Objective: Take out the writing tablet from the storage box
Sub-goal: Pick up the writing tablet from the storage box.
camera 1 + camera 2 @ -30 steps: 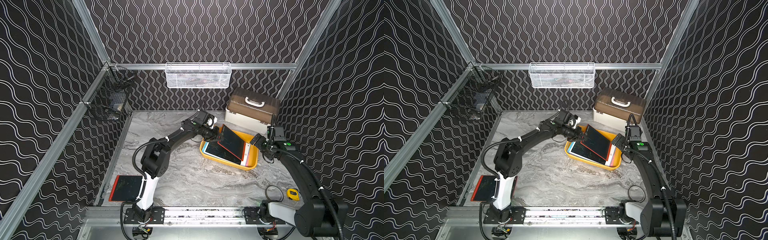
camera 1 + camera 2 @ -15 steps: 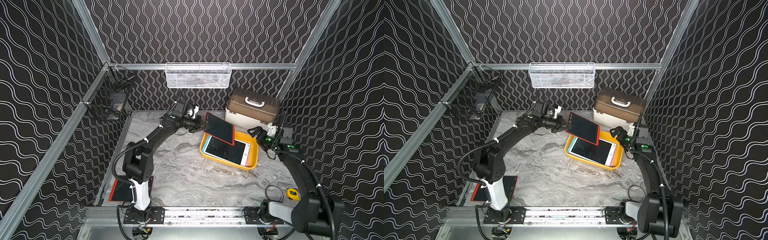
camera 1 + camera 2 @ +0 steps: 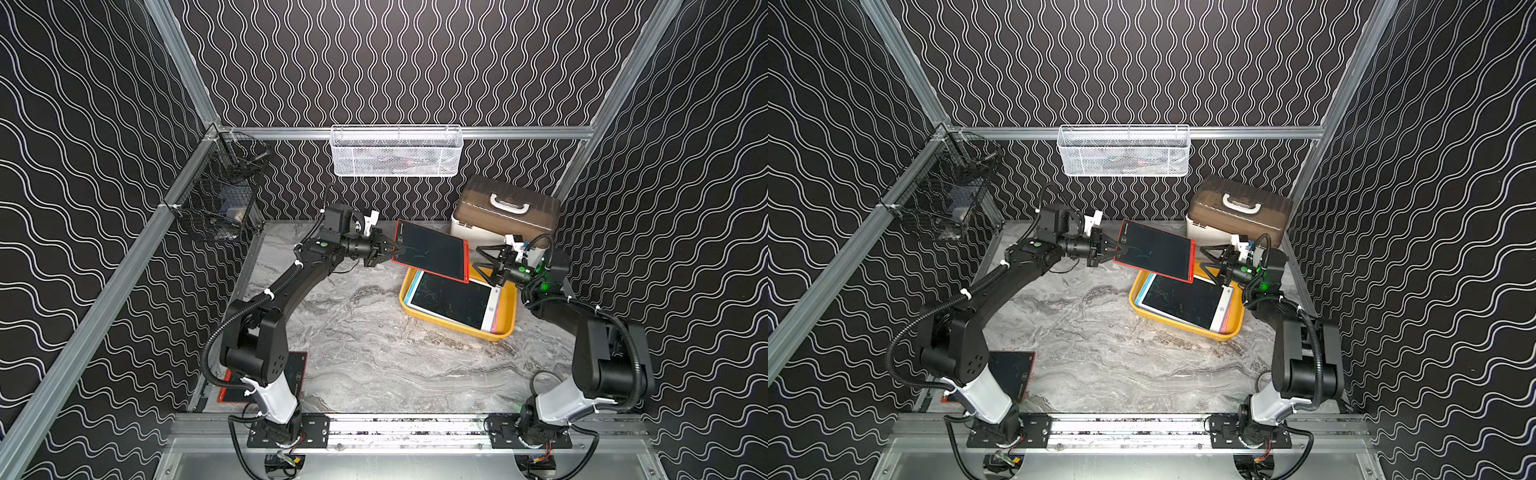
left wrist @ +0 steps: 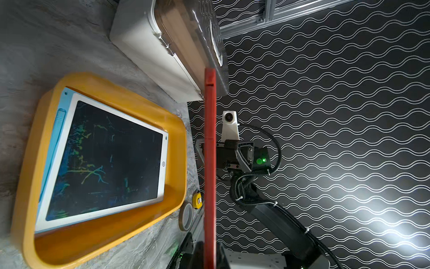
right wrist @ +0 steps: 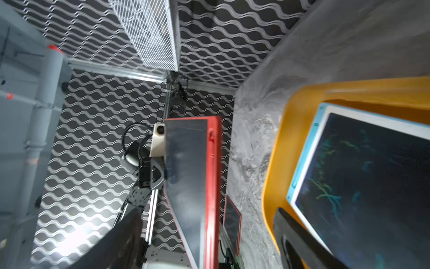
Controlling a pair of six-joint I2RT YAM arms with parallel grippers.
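A red-framed writing tablet (image 3: pixel 432 250) (image 3: pixel 1156 251) hangs in the air, tilted, above the far left end of the yellow storage box (image 3: pixel 457 330) (image 3: pixel 1183 330). My left gripper (image 3: pixel 397 250) (image 3: pixel 1121 249) is shut on its left edge; the left wrist view shows the tablet (image 4: pixel 209 163) edge-on. My right gripper (image 3: pixel 478 259) (image 3: pixel 1203 259) stands open just off the tablet's right edge, touching nothing. In the right wrist view the tablet (image 5: pixel 193 174) lies ahead between the spread fingers (image 5: pixel 297 237). A white-framed tablet (image 3: pixel 453 299) (image 4: pixel 104 158) lies on a blue one in the box (image 4: pixel 176 130).
A cream case with a brown lid (image 3: pixel 505 212) stands behind the box. A white mesh basket (image 3: pixel 395 151) hangs on the back wall and a black wire basket (image 3: pixel 220 199) on the left. Another red tablet (image 3: pixel 291 370) lies front left. A tape measure (image 4: pixel 197 200) and tape roll (image 4: pixel 187 215) lie front right.
My left gripper has lifted the red tablet out of the box and carried it up and to the left. My right gripper has risen and moved in toward the tablet and its fingers have narrowed slightly.
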